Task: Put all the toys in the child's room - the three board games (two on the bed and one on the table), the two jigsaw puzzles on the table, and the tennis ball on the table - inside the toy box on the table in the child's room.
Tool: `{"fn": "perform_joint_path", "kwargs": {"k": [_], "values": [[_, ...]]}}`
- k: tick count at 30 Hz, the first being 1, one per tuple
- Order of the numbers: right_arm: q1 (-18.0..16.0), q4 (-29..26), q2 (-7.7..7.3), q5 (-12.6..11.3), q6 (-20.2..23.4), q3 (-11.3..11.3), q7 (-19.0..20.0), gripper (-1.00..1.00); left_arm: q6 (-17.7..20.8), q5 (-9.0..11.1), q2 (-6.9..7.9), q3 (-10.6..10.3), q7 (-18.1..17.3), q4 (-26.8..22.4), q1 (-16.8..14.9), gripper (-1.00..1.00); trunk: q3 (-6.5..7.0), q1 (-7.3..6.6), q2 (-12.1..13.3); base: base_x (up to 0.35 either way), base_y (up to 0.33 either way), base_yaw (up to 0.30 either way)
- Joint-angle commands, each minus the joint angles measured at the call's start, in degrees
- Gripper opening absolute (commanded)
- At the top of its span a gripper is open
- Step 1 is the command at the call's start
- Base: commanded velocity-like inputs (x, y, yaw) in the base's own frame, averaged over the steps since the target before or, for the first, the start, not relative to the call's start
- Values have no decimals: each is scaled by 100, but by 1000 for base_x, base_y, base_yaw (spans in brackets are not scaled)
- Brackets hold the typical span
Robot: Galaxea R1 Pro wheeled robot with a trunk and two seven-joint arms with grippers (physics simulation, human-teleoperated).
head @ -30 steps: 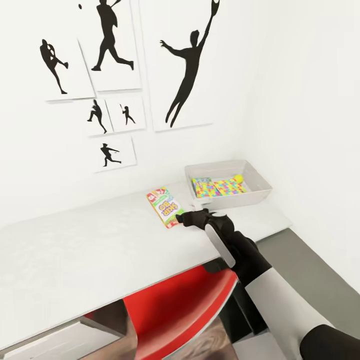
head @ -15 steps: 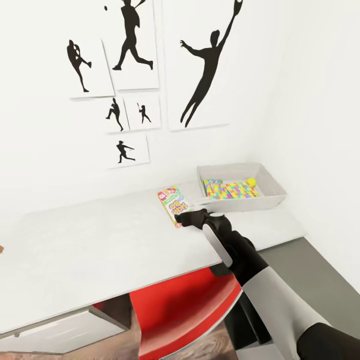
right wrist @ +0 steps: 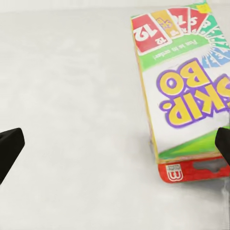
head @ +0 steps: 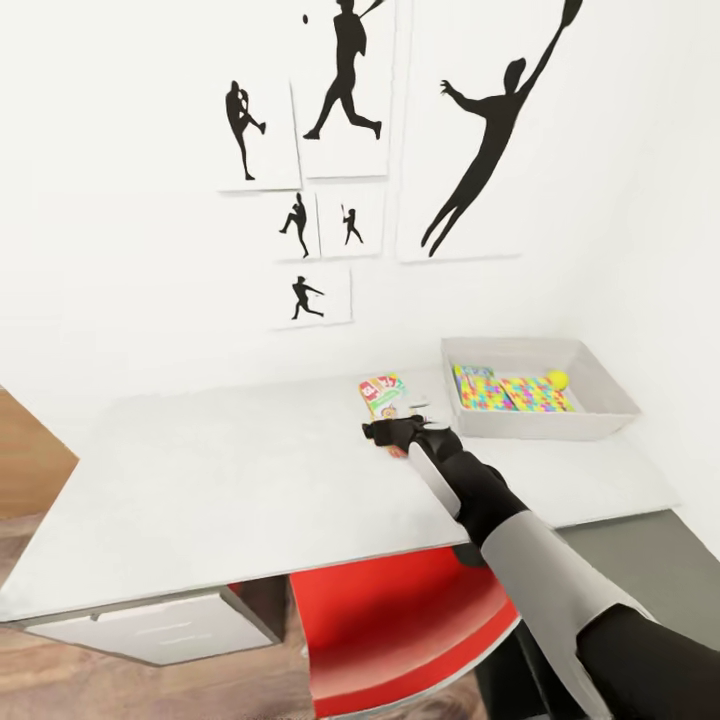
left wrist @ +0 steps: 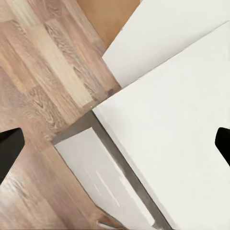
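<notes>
Swinging left, the head camera has shifted the whole scene rightward, while the right gripper stays at the near end of the SKIP BO box, fingers spread wide. That box lies flat on the table, just beside the toy box, which holds two jigsaw puzzles and the tennis ball. Left gripper: fingers apart over the table's corner.

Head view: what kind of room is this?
Likely a child's bedroom or playroom: baseball silhouette prints on the wall, a SKIP BO game box on the desk, and a tray holding jigsaw puzzles.
</notes>
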Motion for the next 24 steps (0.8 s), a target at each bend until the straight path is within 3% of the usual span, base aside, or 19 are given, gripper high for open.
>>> {"fn": "perform_joint_path", "kwargs": {"k": [1,4,5,6,7,8,9,10,11,16,19,20,22,24], "values": [[-16,33,-1,-64,-31,18,-54,100,21,-12,72,-316,332,-12,-265,100,-10,2,-12,0,0,297],[-28,70,-6,-69,-78,8,-54,100,35,-53,141,-879,916,-32,-791,100,-10,2,-12,0,0,297],[-34,78,-16,-69,-99,0,-56,100,53,-61,210,-1262,1269,-44,-1084,100,-10,2,-12,0,0,297],[-37,78,-21,-69,-114,-6,-57,100,64,-65,257,-1475,1434,-48,-1241,100,-10,2,-12,0,0,297],[-45,77,-46,-68,-163,-27,-59,100,80,-71,327,-1900,1681,-54,-1535,100,-10,2,-12,0,0,297],[-58,62,-95,-65,-253,-137,-61,100,100,-72,391,-2753,1935,-69,-2062,100,-10,2,-12,0,0,297],[-61,55,-117,-62,-276,-223,-62,100,111,-68,390,-3186,1997,-100,-2292,100,-11,2,-12,0,0,277],[-64,53,-127,-61,-283,-269,-62,100,116,-60,385,-3406,2018,-116,-2396,100,-11,2,-12,0,0,241],[-134,69,-210,-59,-299,-473,-54,100,126,-5,323,-4177,2033,-154,-2748,100,-11,2,-12,0,0,99],[-297,232,-483,-70,-308,-636,-49,100,275,159,234,-4677,1906,-177,-3169,100,-12,2,-12,0,0,49],[-358,279,-549,-73,-307,-660,-50,100,400,291,210,-4759,1809,-183,-3366,100,-12,2,-12,0,0,13],[-432,412,-613,-79,-287,-694,-52,100,455,480,81,-4843,1736,-184,-3441,100,-12,2,-12,0,0,5],[-558,663,-668,-86,-275,-779,-53,100,468,613,-187,-4964,1676,-182,-3429,100,-12,2,-12,0,0,3],[-769,1189,-686,-91,-298,-1004,-54,100,436,672,-671,-5145,1660,-181,-3302,100,-12,2,-12,0,0,1]]}}
